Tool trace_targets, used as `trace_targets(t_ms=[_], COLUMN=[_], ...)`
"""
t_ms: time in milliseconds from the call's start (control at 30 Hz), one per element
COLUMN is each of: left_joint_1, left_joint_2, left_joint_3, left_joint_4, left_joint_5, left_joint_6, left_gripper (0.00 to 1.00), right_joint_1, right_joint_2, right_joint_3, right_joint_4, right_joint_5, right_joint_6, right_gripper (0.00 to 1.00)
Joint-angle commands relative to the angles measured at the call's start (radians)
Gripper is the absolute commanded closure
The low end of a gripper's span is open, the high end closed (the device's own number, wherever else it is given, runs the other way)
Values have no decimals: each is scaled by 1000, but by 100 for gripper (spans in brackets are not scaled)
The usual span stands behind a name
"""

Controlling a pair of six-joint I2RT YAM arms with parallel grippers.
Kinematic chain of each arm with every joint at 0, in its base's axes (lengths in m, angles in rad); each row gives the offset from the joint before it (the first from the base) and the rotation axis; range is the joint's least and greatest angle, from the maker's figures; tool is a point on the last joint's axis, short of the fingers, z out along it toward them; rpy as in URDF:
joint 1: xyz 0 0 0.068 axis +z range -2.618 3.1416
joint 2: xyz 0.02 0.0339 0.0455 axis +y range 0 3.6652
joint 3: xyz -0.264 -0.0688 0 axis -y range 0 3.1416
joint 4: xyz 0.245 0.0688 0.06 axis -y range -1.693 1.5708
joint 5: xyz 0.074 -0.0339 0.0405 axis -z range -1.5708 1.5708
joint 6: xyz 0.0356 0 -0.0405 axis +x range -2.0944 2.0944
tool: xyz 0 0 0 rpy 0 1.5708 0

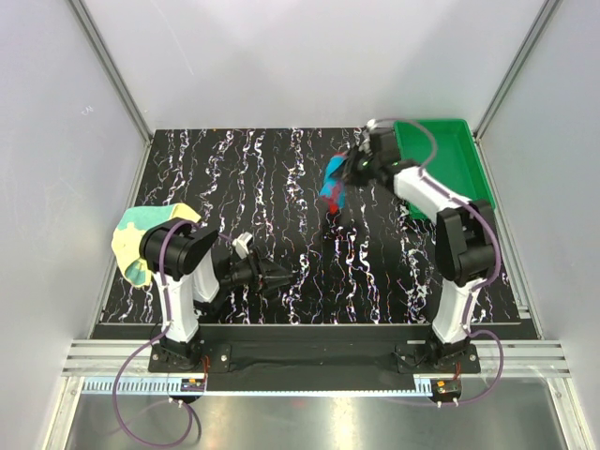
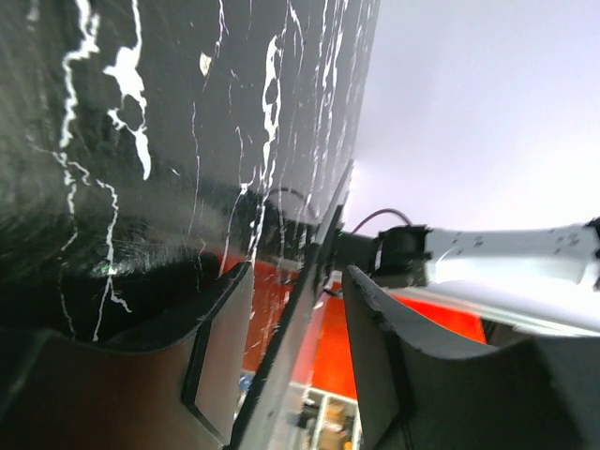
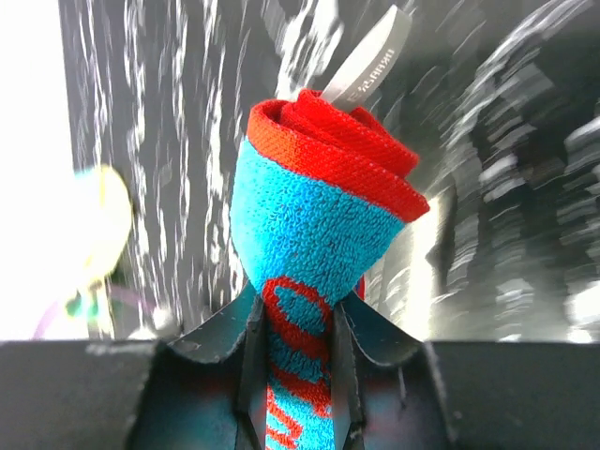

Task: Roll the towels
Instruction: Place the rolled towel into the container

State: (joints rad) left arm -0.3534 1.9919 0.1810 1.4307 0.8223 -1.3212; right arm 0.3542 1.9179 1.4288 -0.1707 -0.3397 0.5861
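Mid table [image 1: 281, 187] lies open; yellow towel [image 1: 131, 239] crowds left edge, green tray [image 1: 452, 159] far right.

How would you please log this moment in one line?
right gripper: shut on rolled red towel | left gripper: open, empty | yellow towel: lying far left

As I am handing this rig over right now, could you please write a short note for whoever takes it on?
The left gripper is open and empty, low over the near middle of the mat.
The right gripper is shut on the red-and-blue towel, held just left of the green tray.
The yellow-and-teal towel lies at the mat's left edge, partly behind the left arm.
Done: the red-and-blue towel is rolled.
Left: put it down, perhaps in the tray, then roll the yellow-and-teal towel, which looks loose and unrolled.
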Motion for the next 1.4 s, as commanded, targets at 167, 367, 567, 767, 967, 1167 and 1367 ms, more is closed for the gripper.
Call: trace_targets(t_ms=[167,367,567,767,967,1167,1367], left_joint_1=[-33,-50,-87,-232,-424,-441,-441], left_joint_2=[56,59,-34,-329,-669,-737,-708], left_joint_3=[-5,2,3,61,166,189,170], left_joint_4=[195,180,18,-639,-1140,-1207,-1142], left_joint_5=[38,6,-70,-410,-862,-911,-899], left_joint_6=[132,171,258,459,583,649,657], left_gripper=[52,52,54,58,57,54,54], right_joint_1=[-282,-435,-501,-517,-517,-517,-517], right_joint_2=[32,168,335,533,569,599,687], right_joint_3=[243,373,459,680,688,685,789], right_joint_4=[-9,-1,39,-61,-131,-150,-116], right_joint_5=[76,211,333,421,517,614,602], right_joint_6=[83,156,242,288,322,359,412], right_gripper=[95,96,98,99,100,99,99])
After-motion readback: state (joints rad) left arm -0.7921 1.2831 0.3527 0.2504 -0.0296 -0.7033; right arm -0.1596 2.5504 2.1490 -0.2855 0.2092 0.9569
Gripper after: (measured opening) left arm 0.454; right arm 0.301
